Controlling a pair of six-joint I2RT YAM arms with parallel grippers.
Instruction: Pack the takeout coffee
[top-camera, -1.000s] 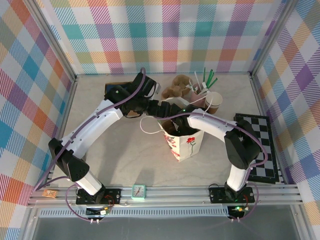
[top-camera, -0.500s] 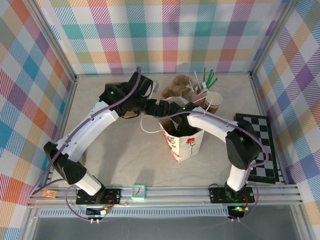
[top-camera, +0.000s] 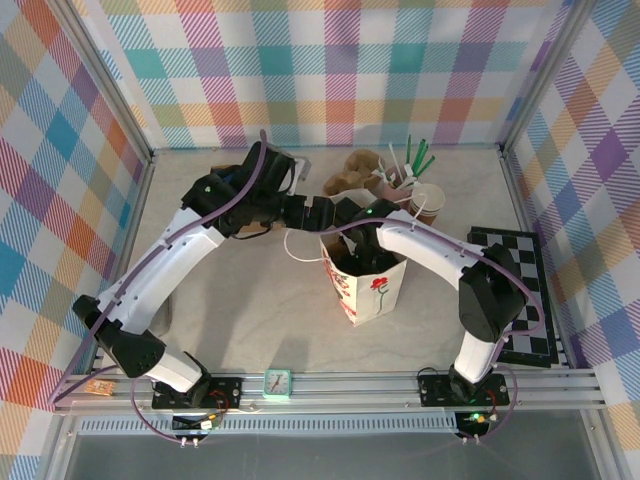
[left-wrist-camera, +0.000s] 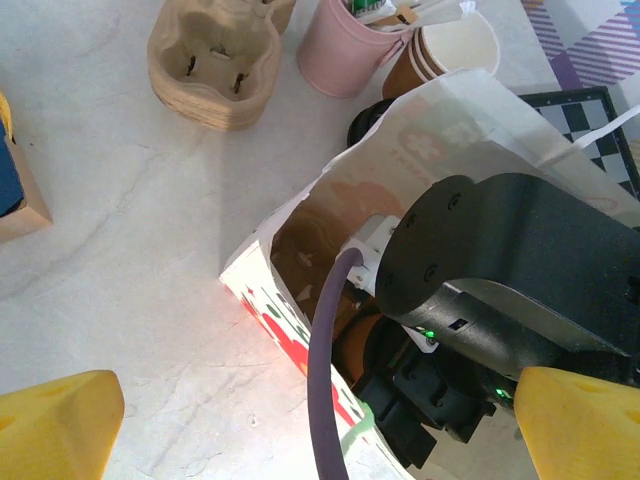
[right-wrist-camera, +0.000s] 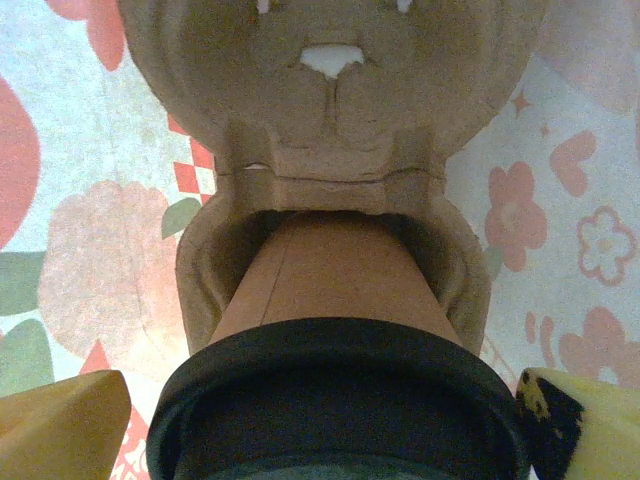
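Note:
The takeout coffee (right-wrist-camera: 340, 270), a kraft-brown cup with a black lid (right-wrist-camera: 330, 400), stands seated in a moulded cardboard carrier (right-wrist-camera: 330, 120) at the bottom of the printed paper bag (top-camera: 372, 290). My right gripper (right-wrist-camera: 325, 430) reaches down into the bag and is open, with one yellow fingertip (right-wrist-camera: 60, 420) on each side of the lid. From above, the right wrist (top-camera: 352, 250) hides the cup. My left gripper (left-wrist-camera: 320, 430) hovers open over the bag's (left-wrist-camera: 290, 300) left rim, holding nothing. In the top view it (top-camera: 300, 212) sits just left of the bag.
Behind the bag stand a pink cup of straws (left-wrist-camera: 350, 50), a stack of unlidded brown cups (left-wrist-camera: 455, 50), a loose black lid (left-wrist-camera: 368, 118) and spare cardboard carriers (left-wrist-camera: 215, 60). A chessboard (top-camera: 520, 290) lies at the right, a small clock (top-camera: 277, 381) on the front rail.
My left arm has risen a little, still over the bag's rim. The right arm stays down in the bag, barely moved.

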